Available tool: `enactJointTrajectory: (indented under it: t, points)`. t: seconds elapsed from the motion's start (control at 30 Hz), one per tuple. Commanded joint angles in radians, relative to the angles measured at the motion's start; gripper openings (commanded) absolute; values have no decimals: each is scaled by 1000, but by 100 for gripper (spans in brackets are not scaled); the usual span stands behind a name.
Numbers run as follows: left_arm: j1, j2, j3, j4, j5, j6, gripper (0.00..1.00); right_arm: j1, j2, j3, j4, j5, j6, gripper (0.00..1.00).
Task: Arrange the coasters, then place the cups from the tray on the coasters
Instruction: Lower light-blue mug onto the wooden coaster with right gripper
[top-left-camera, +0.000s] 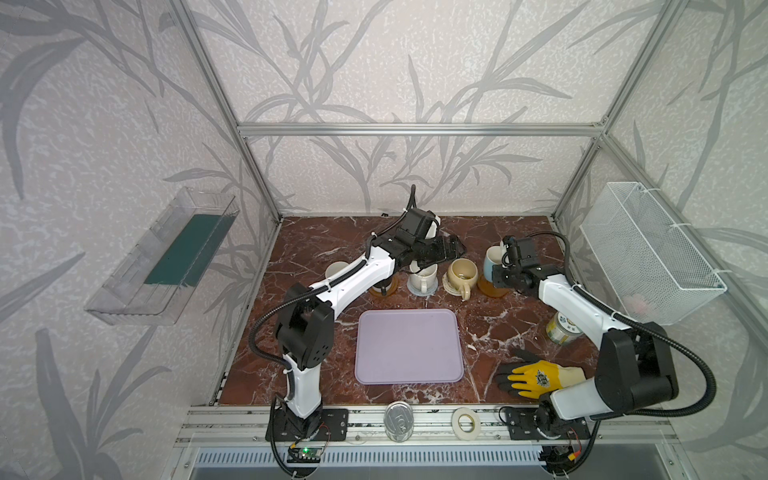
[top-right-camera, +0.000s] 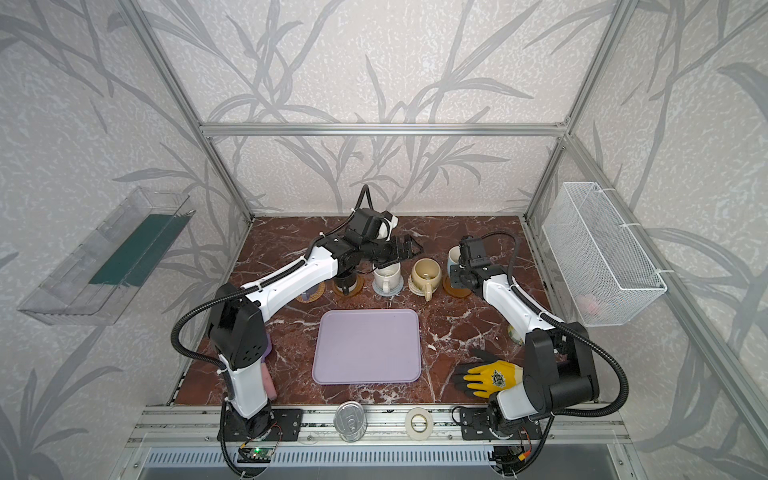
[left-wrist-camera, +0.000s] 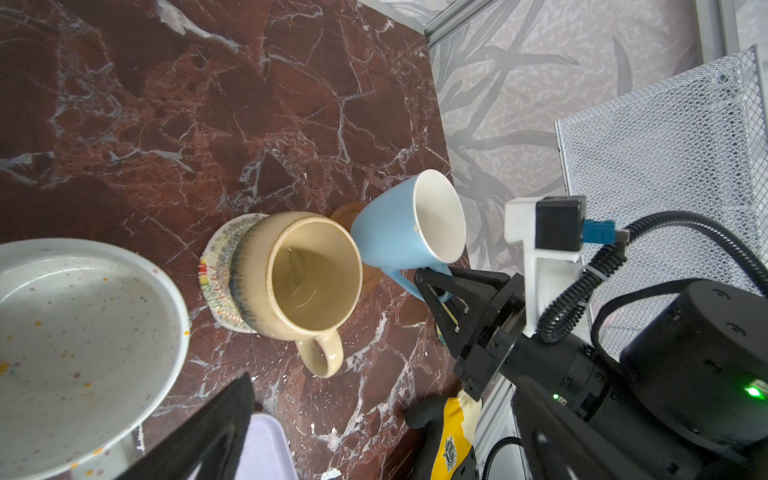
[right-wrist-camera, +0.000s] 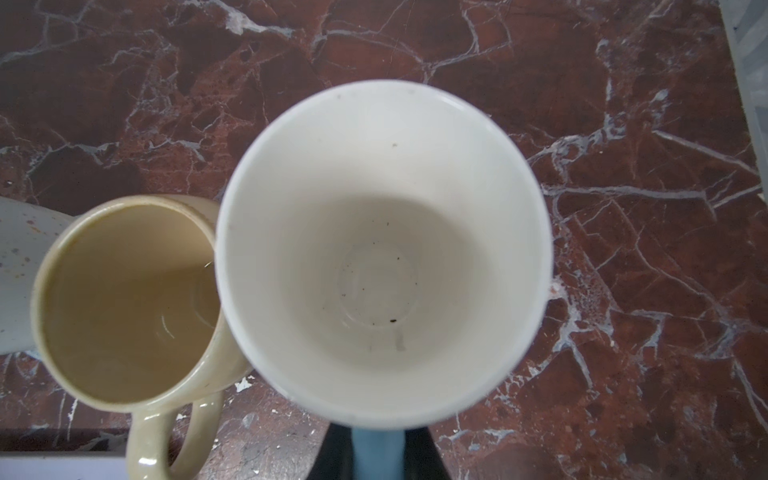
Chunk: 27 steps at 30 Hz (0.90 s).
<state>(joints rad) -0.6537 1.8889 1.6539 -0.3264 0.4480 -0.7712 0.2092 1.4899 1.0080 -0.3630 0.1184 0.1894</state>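
Note:
My right gripper (left-wrist-camera: 436, 286) is shut on the handle of the light blue cup (left-wrist-camera: 399, 224). It holds the cup tilted over a brown wooden coaster (left-wrist-camera: 343, 212); whether they touch I cannot tell. In both top views the other cups stand in a row: beige (top-left-camera: 460, 272) on the cream coaster (left-wrist-camera: 220, 270), speckled white (top-left-camera: 424, 274) on the grey-blue coaster (top-left-camera: 432, 289), black (top-right-camera: 345, 284) on a brown coaster (top-right-camera: 358, 286), and lavender (top-left-camera: 336, 269) half hidden behind my left arm. My left gripper (top-left-camera: 449, 245) hangs open and empty above the speckled cup. The lavender tray (top-left-camera: 409, 347) is bare.
A yellow-and-black glove (top-left-camera: 536, 376) and a round tin (top-left-camera: 561, 328) lie by my right arm. A silver can lid (top-left-camera: 398, 419) and a tape roll (top-left-camera: 465, 422) rest on the front rail. A wire basket (top-left-camera: 648, 249) hangs on the right wall, a clear bin (top-left-camera: 166, 257) on the left.

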Motion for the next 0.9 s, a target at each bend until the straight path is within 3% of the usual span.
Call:
enactJointTrajectory:
  t: [0.0, 0.57, 0.87]
  points:
    - [-6, 5, -5, 21, 11, -10, 99, -4, 4, -10, 67, 36, -16, 8]
    - [-5, -7, -40, 55, 18, -36, 99, -2, -17, -99, 50, 24, -15, 9]
    - [-6, -7, -52, 72, 28, -46, 99, -2, -47, -153, 39, 58, -19, 21]
